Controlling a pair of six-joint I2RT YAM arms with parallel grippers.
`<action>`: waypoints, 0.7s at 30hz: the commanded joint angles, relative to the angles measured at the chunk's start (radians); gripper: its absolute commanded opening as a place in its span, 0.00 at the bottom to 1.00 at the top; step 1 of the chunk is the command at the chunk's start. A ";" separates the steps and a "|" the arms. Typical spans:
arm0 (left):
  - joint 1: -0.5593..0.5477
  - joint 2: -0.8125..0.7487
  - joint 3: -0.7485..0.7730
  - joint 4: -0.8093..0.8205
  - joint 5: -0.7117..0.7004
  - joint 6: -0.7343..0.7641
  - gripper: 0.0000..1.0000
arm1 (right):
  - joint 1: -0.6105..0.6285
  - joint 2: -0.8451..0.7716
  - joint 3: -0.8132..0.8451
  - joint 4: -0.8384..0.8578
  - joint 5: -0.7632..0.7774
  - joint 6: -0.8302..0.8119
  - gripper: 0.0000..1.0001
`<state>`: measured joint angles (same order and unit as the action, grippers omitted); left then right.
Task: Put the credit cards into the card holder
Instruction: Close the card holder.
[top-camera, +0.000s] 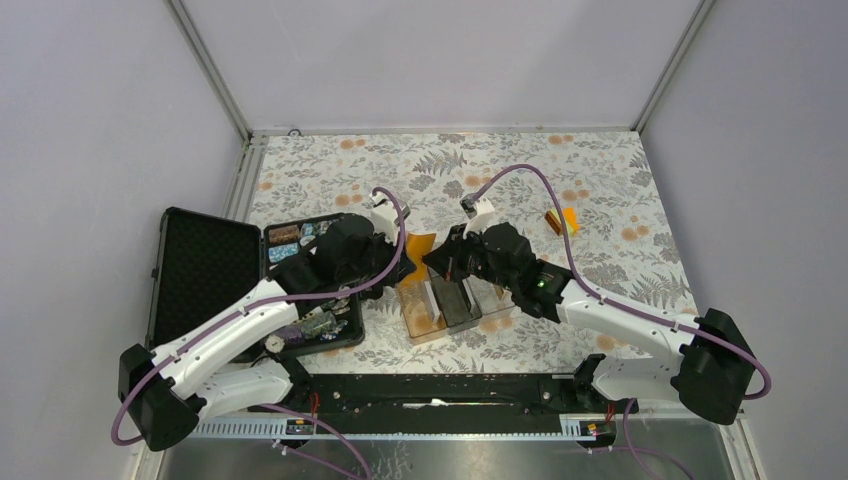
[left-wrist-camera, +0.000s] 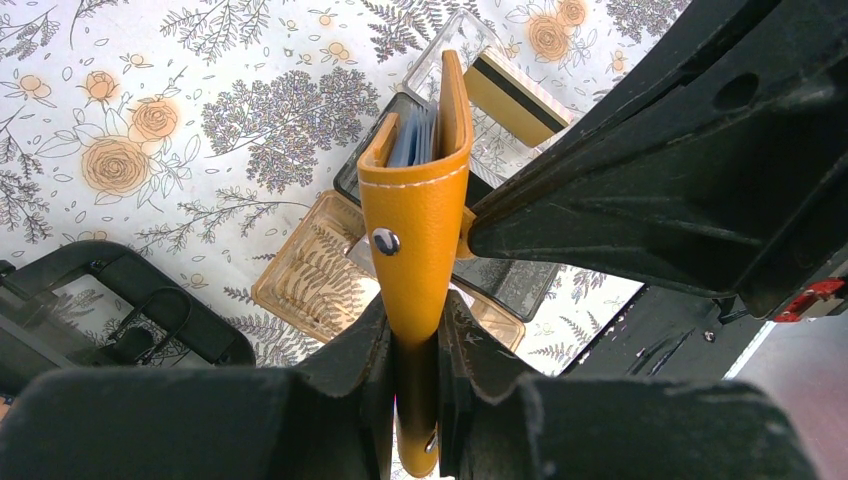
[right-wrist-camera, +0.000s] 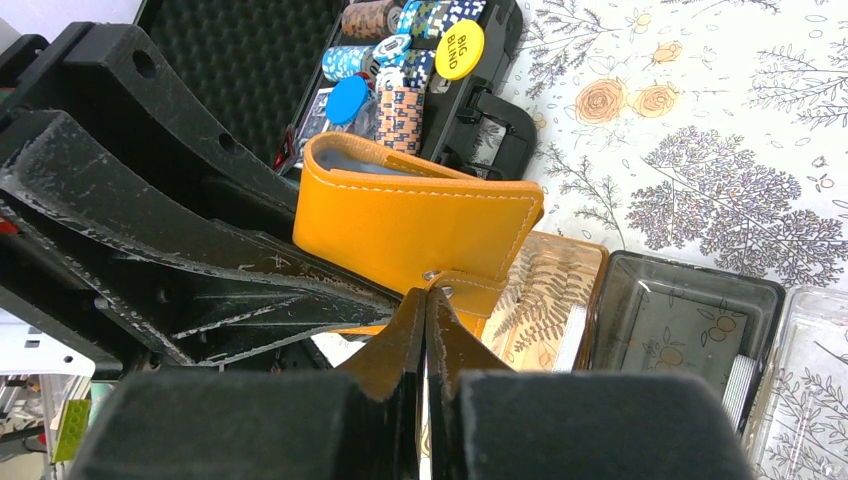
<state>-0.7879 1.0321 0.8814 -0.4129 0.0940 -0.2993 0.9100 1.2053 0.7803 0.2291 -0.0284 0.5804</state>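
The orange card holder (left-wrist-camera: 420, 210) is held on edge above the trays. Pale blue cards (left-wrist-camera: 412, 135) stand inside its fold. My left gripper (left-wrist-camera: 418, 320) is shut on the holder's lower part, one finger on each face. My right gripper (right-wrist-camera: 426, 300) is shut, its tips pinching the holder's small snap tab (right-wrist-camera: 468, 296). The holder's broad face (right-wrist-camera: 420, 220) fills the middle of the right wrist view. From above, both grippers meet at the holder (top-camera: 415, 250). A gold card with a dark stripe (left-wrist-camera: 515, 95) lies in a clear tray beyond it.
An open black hard case (top-camera: 200, 270) with colourful chips (right-wrist-camera: 400, 60) lies at the left. An amber clear tray (left-wrist-camera: 310, 270) and a dark clear tray (right-wrist-camera: 680, 320) sit under the grippers. A small orange object (top-camera: 562, 220) lies at the back right.
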 joint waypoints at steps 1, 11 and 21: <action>-0.011 0.026 0.014 -0.082 0.023 0.008 0.00 | 0.006 -0.044 0.040 0.219 -0.002 0.011 0.00; -0.011 0.027 0.015 -0.082 0.042 0.008 0.00 | 0.006 -0.032 0.047 0.227 -0.036 0.022 0.00; -0.013 0.037 0.017 -0.081 0.071 0.009 0.00 | 0.006 -0.010 0.050 0.256 -0.061 0.039 0.00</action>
<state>-0.7883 1.0382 0.8845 -0.4252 0.1017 -0.2993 0.9096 1.2133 0.7803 0.2321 -0.0456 0.5873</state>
